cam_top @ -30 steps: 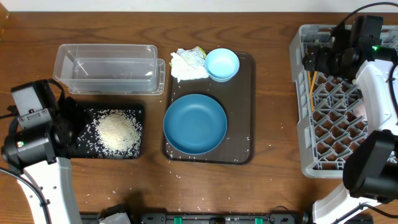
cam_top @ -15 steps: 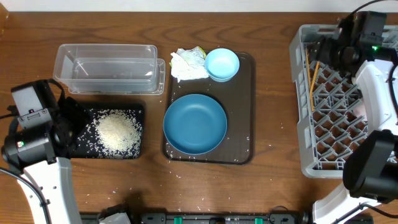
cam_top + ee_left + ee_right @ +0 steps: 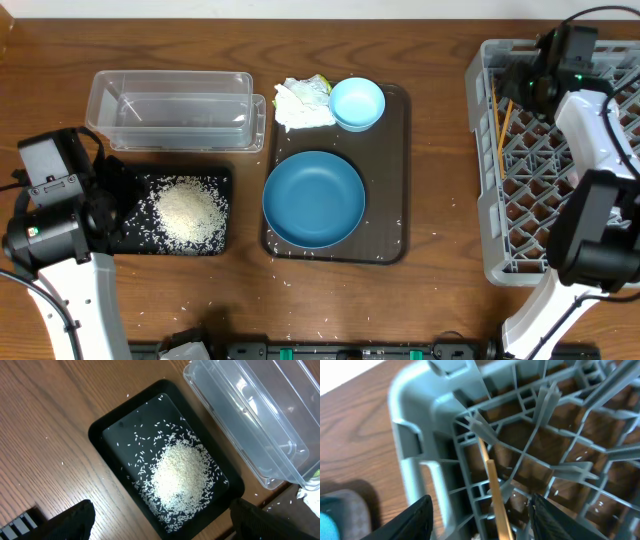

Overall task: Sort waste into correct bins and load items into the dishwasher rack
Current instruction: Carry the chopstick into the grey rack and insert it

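Observation:
Wooden chopsticks [image 3: 500, 130] lie in the left side of the grey dishwasher rack [image 3: 482, 200]. My right gripper [image 3: 522, 84] hovers over the rack's far left corner. In the right wrist view it [image 3: 482, 512] is open, with a chopstick [image 3: 492, 485] lying below between the spread fingers. My left gripper [image 3: 112, 200] is open at the left end of the black tray [image 3: 222, 178], which holds the rice heap [image 3: 188, 212]; the left wrist view shows the rice [image 3: 180, 477] too. The clear tub [image 3: 175, 108] holds nothing. The paper wad [image 3: 303, 102], the small light-blue bowl [image 3: 356, 103] and the large blue bowl [image 3: 313, 199] sit on the brown serving tray [image 3: 392, 180]. No cups are visible.
Stray rice grains are scattered on the wood in front of the brown tray and near the front edge. The clear tub [image 3: 260, 425] lies close beside the black tray [image 3: 107, 427]. The rack [image 3: 415, 465] has a raised rim and upright pegs.
My right arm has swung toward the rack's far edge, over its far left corner. The chopsticks' far ends have shifted slightly. The left arm has not moved.

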